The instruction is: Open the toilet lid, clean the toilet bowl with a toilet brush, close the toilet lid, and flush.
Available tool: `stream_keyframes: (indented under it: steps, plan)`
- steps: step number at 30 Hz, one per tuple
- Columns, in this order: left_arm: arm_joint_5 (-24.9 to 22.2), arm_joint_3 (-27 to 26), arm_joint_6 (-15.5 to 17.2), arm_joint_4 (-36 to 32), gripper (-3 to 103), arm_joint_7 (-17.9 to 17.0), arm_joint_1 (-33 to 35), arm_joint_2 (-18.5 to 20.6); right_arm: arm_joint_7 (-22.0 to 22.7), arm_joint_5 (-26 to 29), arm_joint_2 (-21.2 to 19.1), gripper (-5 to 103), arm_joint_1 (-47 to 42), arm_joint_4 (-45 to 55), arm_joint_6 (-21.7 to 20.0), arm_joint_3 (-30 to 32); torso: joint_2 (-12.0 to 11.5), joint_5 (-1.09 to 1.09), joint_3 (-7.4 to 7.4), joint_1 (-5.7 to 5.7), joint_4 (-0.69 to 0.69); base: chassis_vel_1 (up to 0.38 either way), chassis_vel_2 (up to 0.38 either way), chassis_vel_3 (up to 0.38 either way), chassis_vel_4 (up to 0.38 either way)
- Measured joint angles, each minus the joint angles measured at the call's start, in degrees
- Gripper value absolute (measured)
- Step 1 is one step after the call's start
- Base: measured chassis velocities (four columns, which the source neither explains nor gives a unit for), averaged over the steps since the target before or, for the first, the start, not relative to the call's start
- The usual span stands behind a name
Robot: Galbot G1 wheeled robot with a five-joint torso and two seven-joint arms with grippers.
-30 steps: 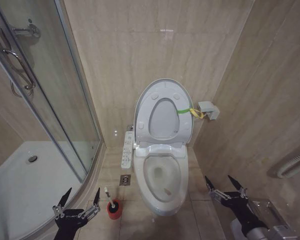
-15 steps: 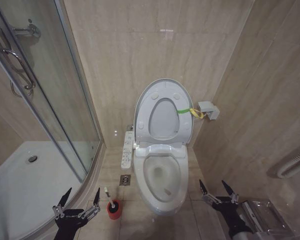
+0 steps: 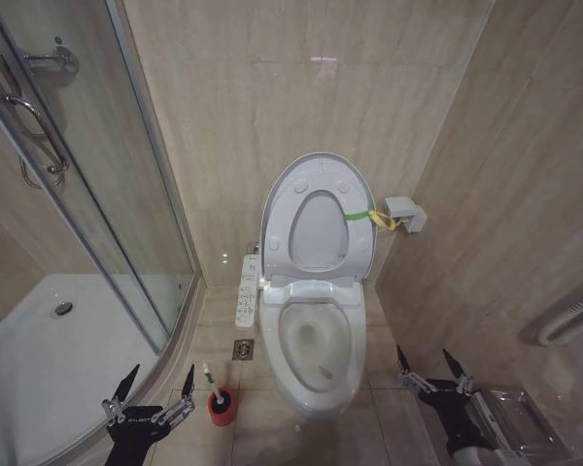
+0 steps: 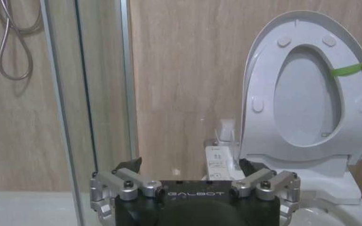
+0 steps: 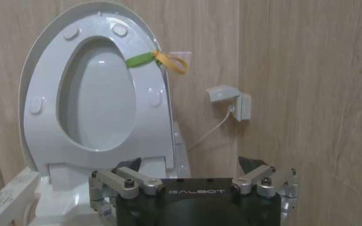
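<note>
The toilet lid [image 3: 317, 167] stands raised against the back wall with the ring seat up in front of it; a yellow-green strap [image 3: 369, 216] hangs at its right edge. Below lies the open toilet bowl [image 3: 316, 374]. The toilet brush [image 3: 210, 379] stands in its red cup [image 3: 222, 409] on the floor left of the bowl. My left gripper [image 3: 159, 374] is open just left of the brush, apart from it. To the right of the bowl, my right gripper [image 3: 426, 357] is open and empty. The raised lid [image 4: 307, 141] shows beyond the left gripper [image 4: 190, 165], and the lid [image 5: 99, 19] beyond the right gripper [image 5: 190, 162].
A glass shower door [image 3: 97, 194] and white shower tray [image 3: 49, 359] fill the left side. A control panel [image 3: 247, 288] sits beside the toilet, a floor drain [image 3: 243, 349] below it. A wall socket [image 3: 405, 214] and the tiled right wall stand close.
My right gripper shifted left toward the bowl, then slightly back right, with its arm lower in view. The left gripper, brush and lid have not moved.
</note>
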Motion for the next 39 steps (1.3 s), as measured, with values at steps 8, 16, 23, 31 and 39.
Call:
stream_keyframes:
  steps: [8,16,23,31,39]
  plan:
    - [0.0,0.0,0.0,0.0,100,0.0,0.0,0.0,-0.8,2.2,-0.3,100,-2.3,2.5,-0.6,-0.9,0.0,0.0,0.0,0.0,-0.01,0.0,0.0,0.0,0.0]
    - [0.0,0.0,0.0,0.0,100,0.0,0.0,0.0,-1.0,2.1,-1.1,100,-2.3,2.2,-0.4,-2.7,0.0,0.0,0.0,0.0,0.0,0.0,0.0,0.0,0.0]
    - [0.0,0.0,0.0,0.0,100,0.0,0.0,0.0,-0.7,0.5,-1.4,100,-0.5,1.0,-0.4,-6.4,0.0,0.0,0.0,0.0,0.0,0.0,0.0,0.0,0.0]
    - [0.0,0.0,0.0,0.0,100,0.0,0.0,0.0,-0.4,0.3,-3.0,100,0.5,0.3,-0.4,-7.2,0.0,0.0,0.0,0.0,0.0,0.0,0.0,0.0,0.0]
    - [0.0,0.0,0.0,0.0,100,0.0,0.0,0.0,3.7,-0.6,-3.3,100,1.1,-0.2,0.6,-7.0,0.0,0.0,0.0,0.0,0.0,0.0,0.0,0.0,0.0]
